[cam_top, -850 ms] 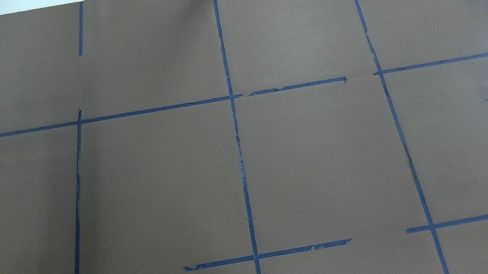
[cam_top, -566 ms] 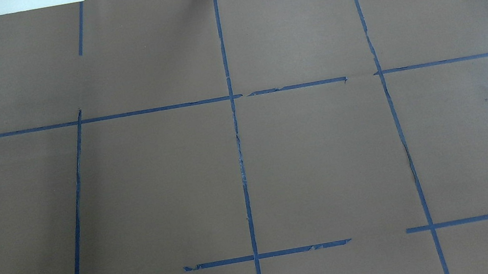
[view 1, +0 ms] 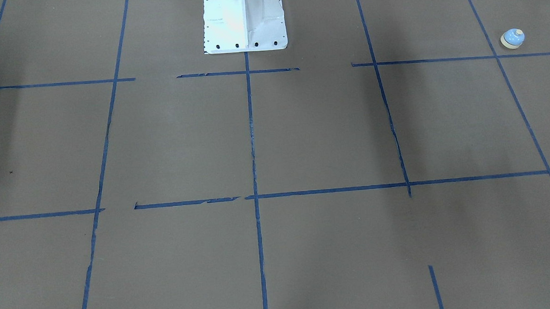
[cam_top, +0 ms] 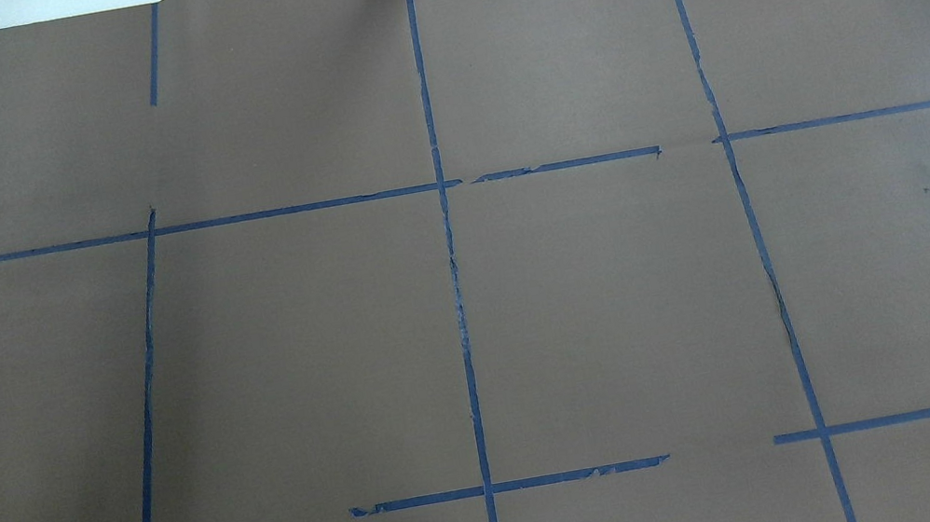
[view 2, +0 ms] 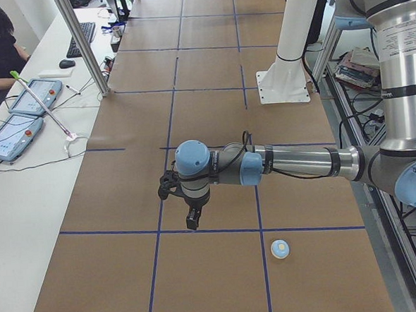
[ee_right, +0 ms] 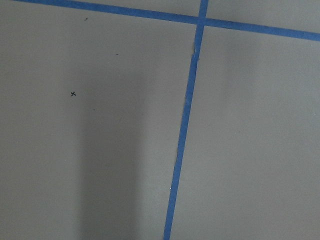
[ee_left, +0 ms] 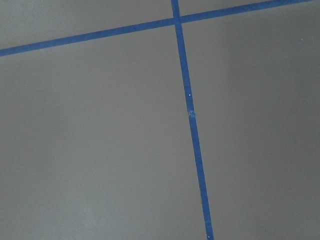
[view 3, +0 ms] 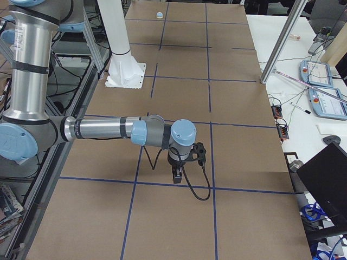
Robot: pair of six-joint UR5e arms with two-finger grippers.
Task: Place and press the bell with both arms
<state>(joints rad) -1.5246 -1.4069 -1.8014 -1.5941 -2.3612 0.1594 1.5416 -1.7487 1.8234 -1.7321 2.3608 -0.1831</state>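
Front-facing view: the call bell (view 1: 512, 38) stands upright on the brown paper cover (view 1: 330, 132), far out on the robot's left, just on the base side of a blue tape line (view 1: 420, 61). You see no arm here, only the white pedestal (view 1: 244, 19). Judgement: the task is not begun. The bell sits out at the edge, so the left arm has to fetch it inward.

Overhead view: you get neither bell nor arm, only the tape grid.

Exterior left view: the left gripper (view 2: 192, 218) points down above the paper, with its arm stretched low. The bell lies near it but apart, across a tape line. This is probably a ready pose for the pick. You cannot tell how the jaws stand.

Exterior right view: the right gripper (view 3: 177, 174) hangs the same way, well apart from the bell at the far end. Its jaw state cannot be told either.

Wrist views: both show paper and tape only, with no fingers in frame.
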